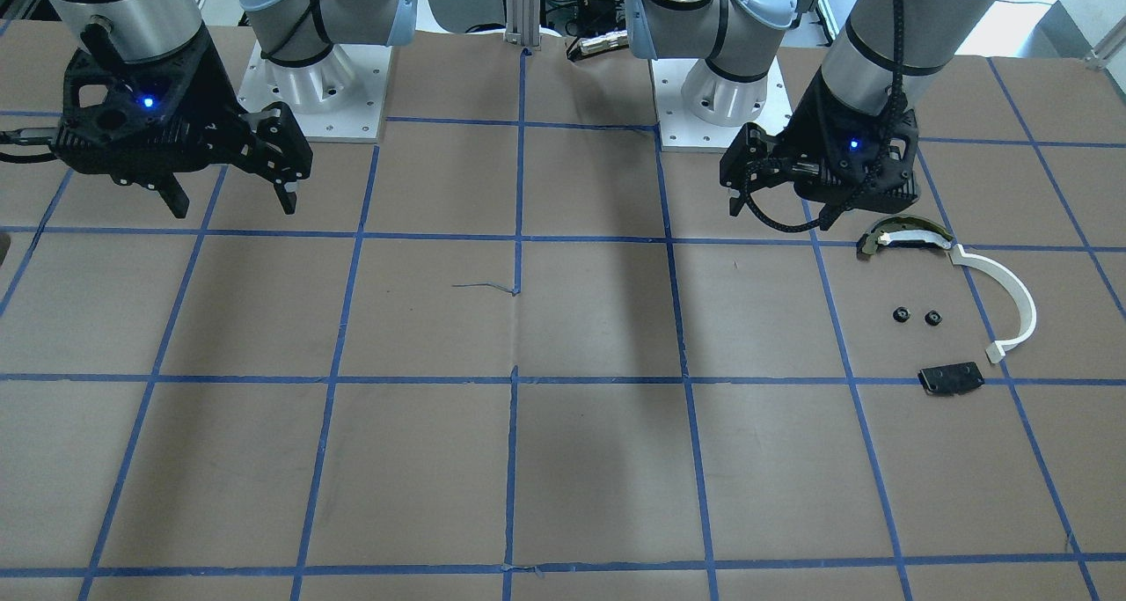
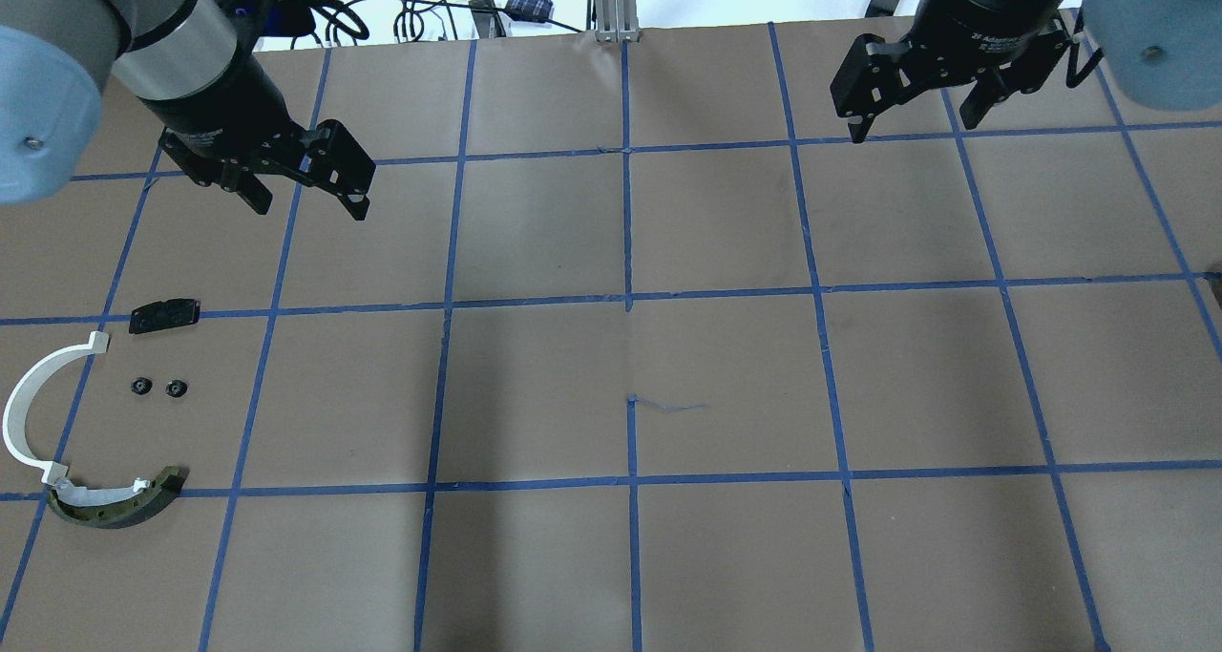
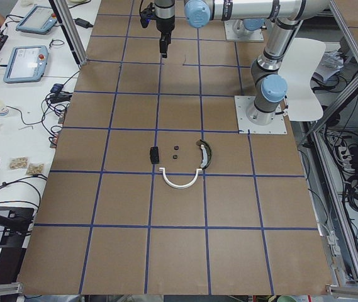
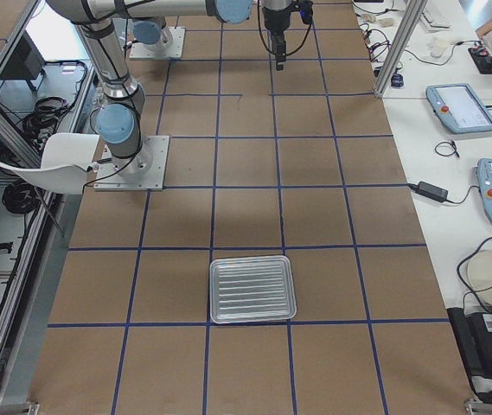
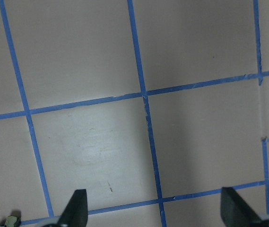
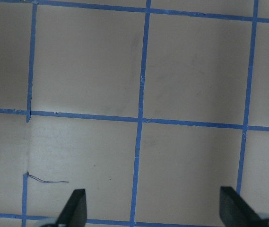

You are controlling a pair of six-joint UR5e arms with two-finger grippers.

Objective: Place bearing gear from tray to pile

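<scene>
A: Where gears [image 2: 140, 386] are sought, is any found in tray [image 4: 252, 288]?
B: None is seen; two lie in pile [image 2: 175, 389]. Left gripper [image 2: 307, 208] and right gripper [image 2: 912, 129] are spread wide, empty. Judged light, stiff, small; rim is best pinched.

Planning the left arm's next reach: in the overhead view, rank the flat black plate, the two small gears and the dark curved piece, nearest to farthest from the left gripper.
1. The flat black plate, closest to the left gripper.
2. The two small gears, side by side, nearer the robot.
3. The dark curved piece, nearest the robot's edge.
</scene>
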